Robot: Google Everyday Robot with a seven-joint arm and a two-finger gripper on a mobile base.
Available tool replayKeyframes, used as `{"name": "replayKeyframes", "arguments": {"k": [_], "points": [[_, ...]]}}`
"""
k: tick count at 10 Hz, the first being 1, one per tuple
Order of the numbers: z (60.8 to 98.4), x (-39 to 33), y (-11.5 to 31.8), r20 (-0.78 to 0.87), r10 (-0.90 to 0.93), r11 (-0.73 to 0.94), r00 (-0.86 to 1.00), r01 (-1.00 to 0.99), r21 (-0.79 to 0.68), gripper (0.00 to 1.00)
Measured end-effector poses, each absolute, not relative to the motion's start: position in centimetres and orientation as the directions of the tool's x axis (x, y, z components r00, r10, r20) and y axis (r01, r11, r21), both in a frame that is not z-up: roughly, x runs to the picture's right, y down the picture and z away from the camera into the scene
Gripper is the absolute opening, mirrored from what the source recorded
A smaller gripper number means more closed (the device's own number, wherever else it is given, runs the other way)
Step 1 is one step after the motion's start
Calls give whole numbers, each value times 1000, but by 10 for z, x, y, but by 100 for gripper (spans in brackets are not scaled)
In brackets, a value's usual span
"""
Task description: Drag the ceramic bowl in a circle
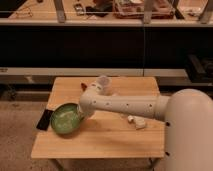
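The gripper (80, 113) sits at the right rim of the ceramic bowl (64, 120), low over the left part of the wooden table (107, 142). The rounded white wrist housing covers it from above, so whether it is parted or clamped on the rim cannot be told. Wrist and bowl meet with no visible gap.

The bowl stands mouth-up on the left side of the table, about midway between the near and far edges, and its paler green inside faces the camera. It is round and has no long axis. Any tilt is too slight to judge. Its left rim touches or overlaps a flat black phone (43, 120) lying at the table's left edge, and which of the two lies on top is hard to make out.

The white arm (125, 105) runs right from the wrist across the middle of the table into a large rounded body (192, 130), which is cut off by the right and bottom borders. The arm hides the table behind it and the base of a translucent white cup (103, 84) standing just beyond it. A small red object (84, 86) lies left of the cup, too blurred to name. Near the arm's right part, on the near side, lies a small whitish object (136, 121) of unclear shape.
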State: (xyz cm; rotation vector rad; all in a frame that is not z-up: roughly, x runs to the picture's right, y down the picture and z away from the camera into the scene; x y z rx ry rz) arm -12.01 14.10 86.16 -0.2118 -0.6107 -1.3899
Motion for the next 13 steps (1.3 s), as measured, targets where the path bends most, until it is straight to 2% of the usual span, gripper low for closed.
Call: {"name": "replayKeyframes", "arguments": {"k": [3,5,8,13], "points": [[882,-62,124,529,-828,279,187,955,97,0],[875,-14,120,509,-818,321,267,947,19,0],[845,36,158,527,-794,318,302,946,-63,0],[768,35,228,594,-784,209,182,978,-23,0]]}}
